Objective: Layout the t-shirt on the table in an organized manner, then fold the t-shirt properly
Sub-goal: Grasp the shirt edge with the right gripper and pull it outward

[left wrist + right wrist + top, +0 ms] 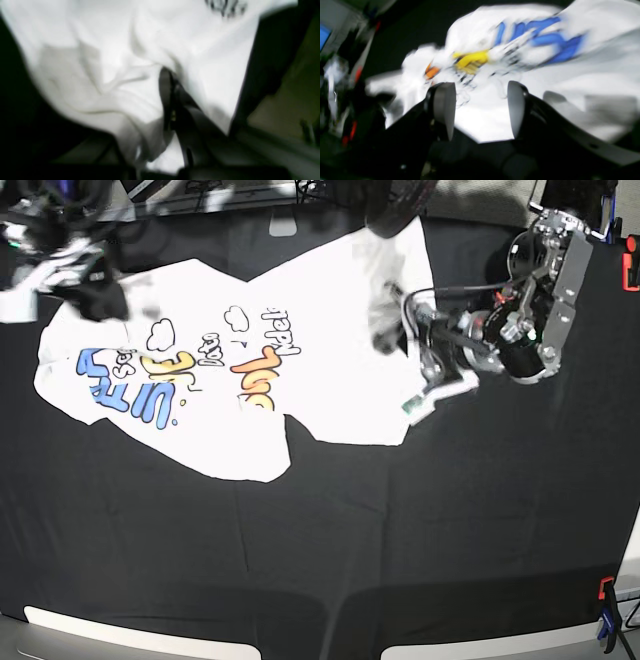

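White cotton is pinched between the left fingers (pixel 172 100), which are shut on a fold of the shirt (pixel 250 370) at its right-hand edge; in the left wrist view the cloth bunches and drapes away from that grip. The right fingers (pixel 480 110) stand wide apart with nothing between them, poised over the printed front, the blue, yellow and orange lettering just beyond them.

Outward from there, the shirt lies print-up on the black tabletop (pixel 400 540), in the far left half. Its long axis runs left to right: the blue lettering sits at the left end under the right arm, the orange lettering near the middle, and the plain cloth reaches right to the left arm's grip. The cloth looks rumpled and skewed, the far right part lifted or folded, so the layout seems unfinished.

The coming move likely turns on that axis: the left arm holds the right end, and the right arm is nearer the free left end, which lies just below its open fingers.
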